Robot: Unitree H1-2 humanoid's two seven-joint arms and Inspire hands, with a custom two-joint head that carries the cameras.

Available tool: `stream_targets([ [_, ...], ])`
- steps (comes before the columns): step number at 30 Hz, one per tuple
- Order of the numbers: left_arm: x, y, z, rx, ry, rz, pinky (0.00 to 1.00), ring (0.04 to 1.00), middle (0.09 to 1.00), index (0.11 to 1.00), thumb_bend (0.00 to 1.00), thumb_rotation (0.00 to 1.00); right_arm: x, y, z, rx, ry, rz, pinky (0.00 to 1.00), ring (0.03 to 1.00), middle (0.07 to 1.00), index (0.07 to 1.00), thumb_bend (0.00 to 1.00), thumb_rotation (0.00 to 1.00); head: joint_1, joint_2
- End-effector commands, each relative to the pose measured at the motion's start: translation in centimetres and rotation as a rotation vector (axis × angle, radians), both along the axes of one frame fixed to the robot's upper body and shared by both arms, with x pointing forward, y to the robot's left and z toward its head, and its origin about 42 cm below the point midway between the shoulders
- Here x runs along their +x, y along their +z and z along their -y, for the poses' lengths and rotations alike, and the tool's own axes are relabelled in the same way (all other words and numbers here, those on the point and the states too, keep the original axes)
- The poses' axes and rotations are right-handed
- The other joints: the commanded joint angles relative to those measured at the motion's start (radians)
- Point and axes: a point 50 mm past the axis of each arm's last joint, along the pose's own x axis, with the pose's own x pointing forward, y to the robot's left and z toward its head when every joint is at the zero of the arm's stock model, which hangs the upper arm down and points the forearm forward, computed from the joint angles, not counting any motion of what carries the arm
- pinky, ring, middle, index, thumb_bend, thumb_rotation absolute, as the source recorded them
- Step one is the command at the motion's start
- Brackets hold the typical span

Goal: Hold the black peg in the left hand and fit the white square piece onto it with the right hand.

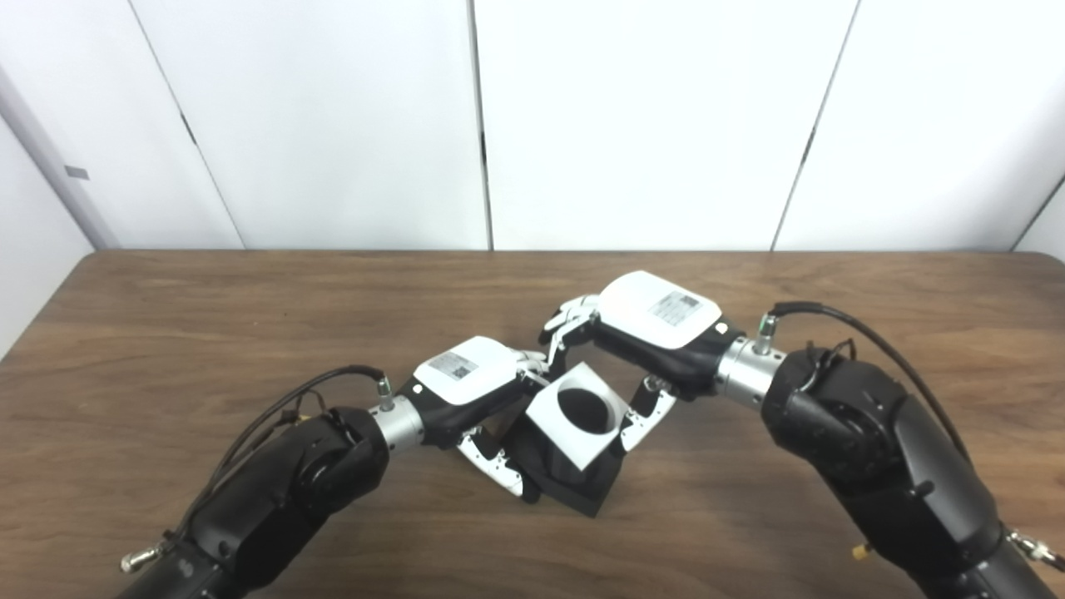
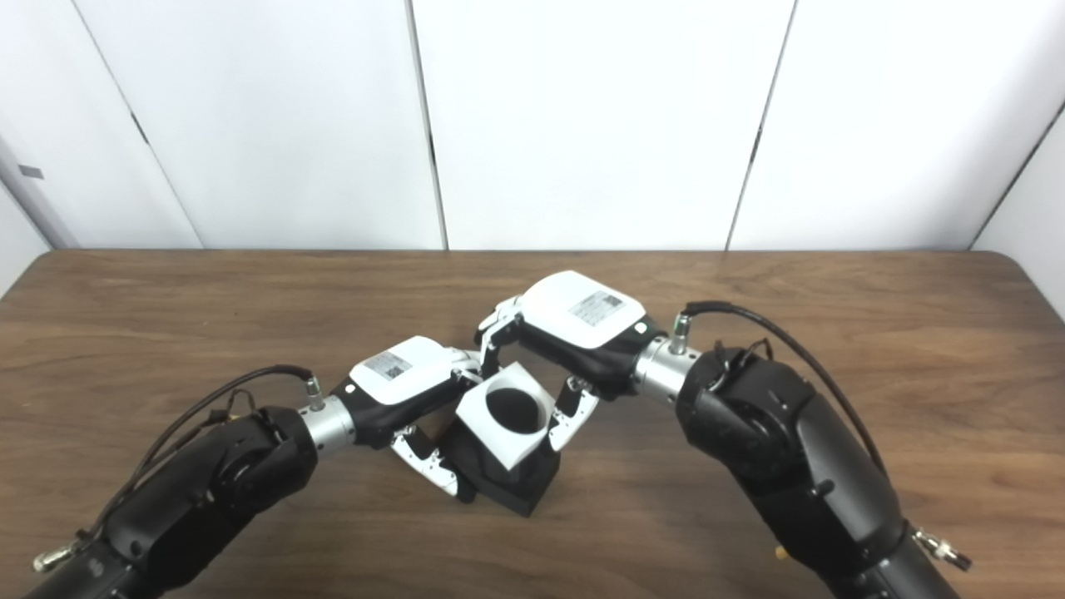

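Dark brown wood-grain counter (image 1: 208, 333), white panelled wall (image 1: 333, 125) behind. Left hand (image 1: 466, 387) grips black square-based peg (image 1: 570, 474) at centre, tilted; right hand (image 1: 645, 333) clasps white square plastic piece (image 1: 545, 412) over peg top, not yet seated.

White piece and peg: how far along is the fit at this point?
Done: the left hand grips the black peg by its base, and the white piece is held over the peg, black showing in its round hole. In hand: the right hand has its fingers on the piece's sides. Left: it is not yet seated; the piece looks tilted, and release is not yet done.
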Motion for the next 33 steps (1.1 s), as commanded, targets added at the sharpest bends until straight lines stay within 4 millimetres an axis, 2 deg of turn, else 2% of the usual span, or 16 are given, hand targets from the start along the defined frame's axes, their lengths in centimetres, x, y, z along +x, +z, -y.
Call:
stream_targets([
  [1,-2.3,-4.1,0.9,0.169,-0.05,-0.108,0.86,0.901,0.866,0.493,0.52,0.08,0.1,1.2,-0.8,0.024,0.033,0.059,0.72,0.845,0.789,0.48,0.52,0.13,0.002,0.002],
  [13,-2.3,-4.2,1.1,0.164,-0.058,-0.119,0.87,0.894,0.868,0.493,0.52,0.08,0.1,0.7,-3.1,0.002,0.066,0.022,0.74,0.854,0.794,0.481,0.52,0.14,0.003,0.006],
  [19,-2.4,-4.2,1.3,0.165,-0.066,-0.11,0.85,0.891,0.861,0.493,0.52,0.08,0.1,-0.1,-3.8,-0.13,0.077,-0.054,0.78,0.858,0.789,0.482,0.52,0.14,0.004,0.012],
  [21,-2.5,-4.2,1.3,0.16,-0.064,-0.11,0.85,0.889,0.858,0.493,0.52,0.08,0.2,-0.5,-3.8,-0.224,0.057,-0.122,0.78,0.857,0.796,0.487,0.52,0.15,0.004,0.012],
  [22,-2.5,-4.2,1.3,0.156,-0.062,-0.112,0.85,0.89,0.859,0.493,0.52,0.08,0.1,-0.6,-3.8,-0.257,0.045,-0.153,0.79,0.871,0.823,0.611,0.7,0.3,0.006,0.015],
  [23,-2.5,-4.2,1.3,0.156,-0.061,-0.114,0.85,0.89,0.86,0.492,0.52,0.08,0.1,-0.8,-3.8,-0.282,0.033,-0.177,0.79,0.876,0.832,0.653,0.76,0.36,0.006,0.015],
  [26,-2.5,-4.2,1.3,0.155,-0.061,-0.115,0.86,0.893,0.864,0.492,0.52,0.08,0.0,-1.2,-3.6,-0.311,0.014,-0.21,0.78,0.877,0.848,0.731,0.9,0.4,0.008,0.019],
  [33,-2.4,-4.1,1.0,0.157,-0.055,-0.123,0.88,0.903,0.87,0.493,0.52,0.08,0.1,-1.4,-2.7,-0.308,-0.004,-0.22,0.79,0.892,0.871,0.753,0.94,0.37,0.004,0.02],
])
